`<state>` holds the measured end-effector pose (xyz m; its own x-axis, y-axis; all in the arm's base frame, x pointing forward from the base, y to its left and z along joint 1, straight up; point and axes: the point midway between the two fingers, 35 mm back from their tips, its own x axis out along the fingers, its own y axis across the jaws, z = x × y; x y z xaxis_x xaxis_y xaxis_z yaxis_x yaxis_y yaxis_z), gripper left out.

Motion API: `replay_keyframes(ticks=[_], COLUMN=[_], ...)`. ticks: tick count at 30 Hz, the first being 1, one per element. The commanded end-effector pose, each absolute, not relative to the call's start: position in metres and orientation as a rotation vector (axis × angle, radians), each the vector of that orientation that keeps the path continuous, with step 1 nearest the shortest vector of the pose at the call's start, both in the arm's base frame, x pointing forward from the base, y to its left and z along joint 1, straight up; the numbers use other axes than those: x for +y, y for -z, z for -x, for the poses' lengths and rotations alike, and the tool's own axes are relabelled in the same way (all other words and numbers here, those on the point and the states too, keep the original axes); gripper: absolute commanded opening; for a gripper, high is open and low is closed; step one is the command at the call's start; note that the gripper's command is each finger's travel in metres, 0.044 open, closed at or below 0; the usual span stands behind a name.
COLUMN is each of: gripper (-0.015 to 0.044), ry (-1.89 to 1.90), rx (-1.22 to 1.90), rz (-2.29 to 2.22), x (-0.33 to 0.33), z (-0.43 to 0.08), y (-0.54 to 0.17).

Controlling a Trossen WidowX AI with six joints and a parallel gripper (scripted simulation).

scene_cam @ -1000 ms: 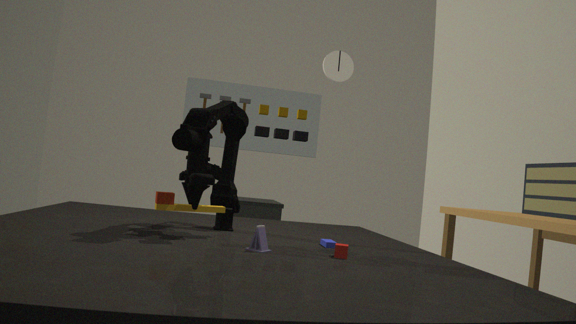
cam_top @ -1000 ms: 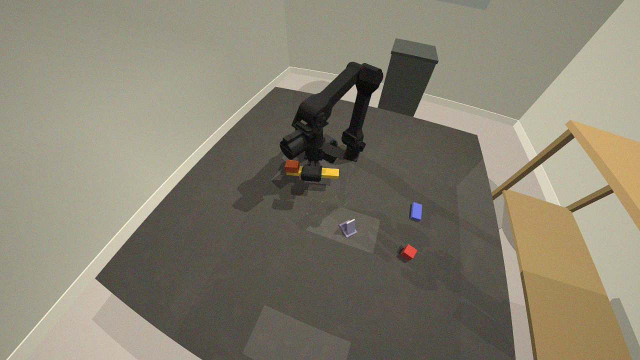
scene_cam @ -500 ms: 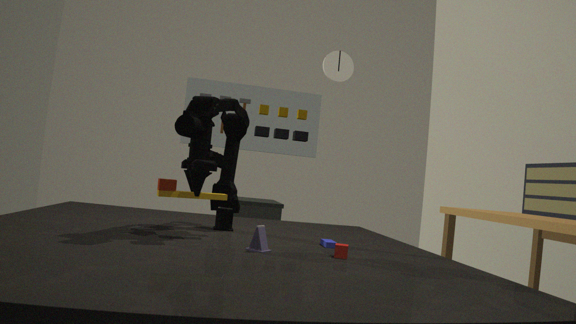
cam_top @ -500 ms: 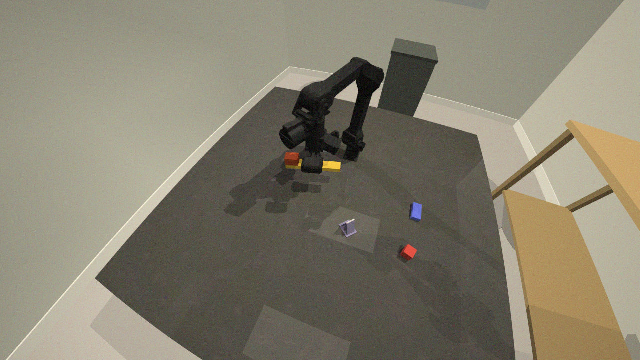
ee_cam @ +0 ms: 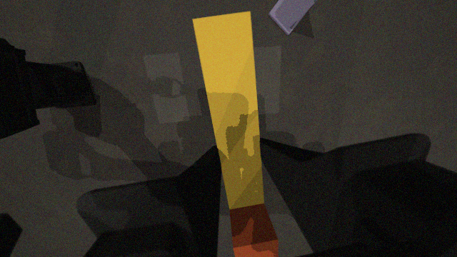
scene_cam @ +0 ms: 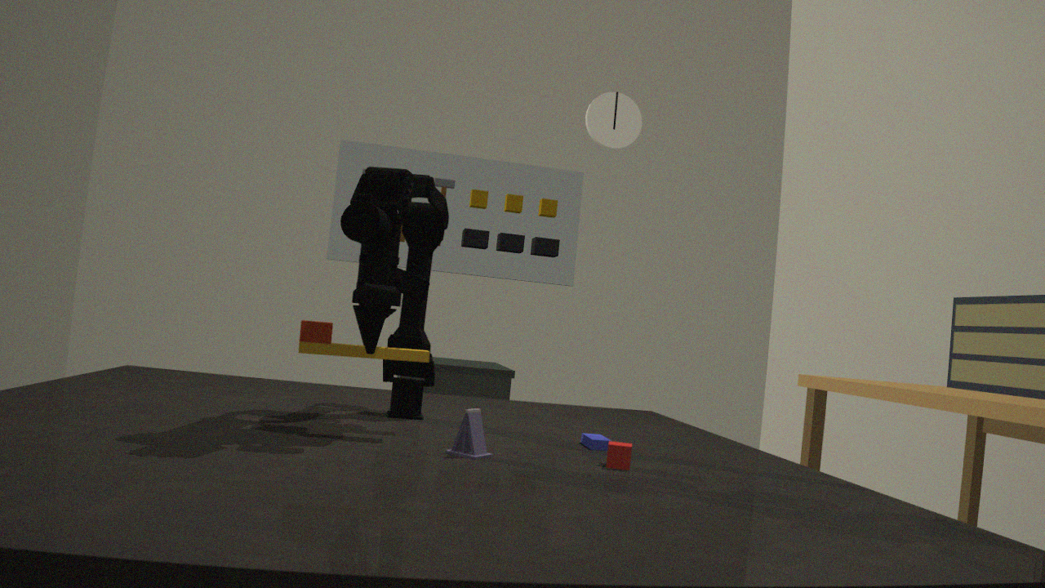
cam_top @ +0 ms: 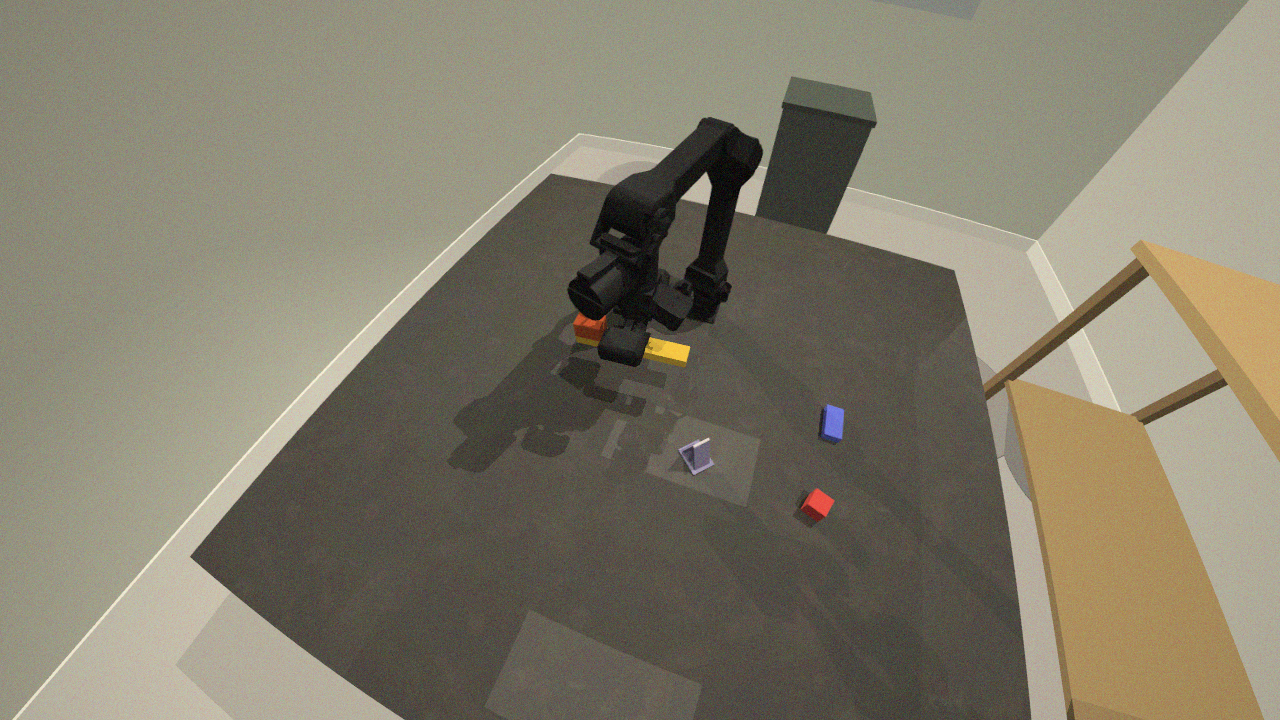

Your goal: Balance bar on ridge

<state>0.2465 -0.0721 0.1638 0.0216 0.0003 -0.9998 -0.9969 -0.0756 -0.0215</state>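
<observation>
The end effector [cam_top: 623, 358] [scene_cam: 371, 350] [ee_cam: 238, 146] grips the yellow bar [cam_top: 667, 351] [scene_cam: 405, 355] [ee_cam: 230, 57] above the bench [cam_top: 429, 573] [scene_cam: 365, 504] [ee_cam: 375, 89], apart from the lilac ridge [cam_top: 701, 454] [scene_cam: 471, 434] [ee_cam: 290, 14], and the orange block [cam_top: 588, 326] [scene_cam: 316, 331] [ee_cam: 255, 250] at one end could tip it upon release if the ridge misses the balance point.

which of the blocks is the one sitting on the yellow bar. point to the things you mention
The orange-red block [cam_top: 589, 327] [scene_cam: 316, 331] [ee_cam: 255, 228], at one end of the bar [cam_top: 667, 351] [scene_cam: 403, 354] [ee_cam: 230, 61]; the blue and bright red blocks [cam_top: 832, 422] [scene_cam: 620, 456] sit on the table.
</observation>
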Motion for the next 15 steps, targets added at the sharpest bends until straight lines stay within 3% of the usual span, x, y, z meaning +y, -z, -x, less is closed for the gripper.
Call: replay_keyframes(ticks=[1,15], gripper=[0.0,0.0], ry=[-1.206,-1.068], rx=[1.183,1.262], rz=[1.245,1.103], x=[-0.066,-0.033], z=[-0.256,-0.288], y=[-0.167,-0.171])
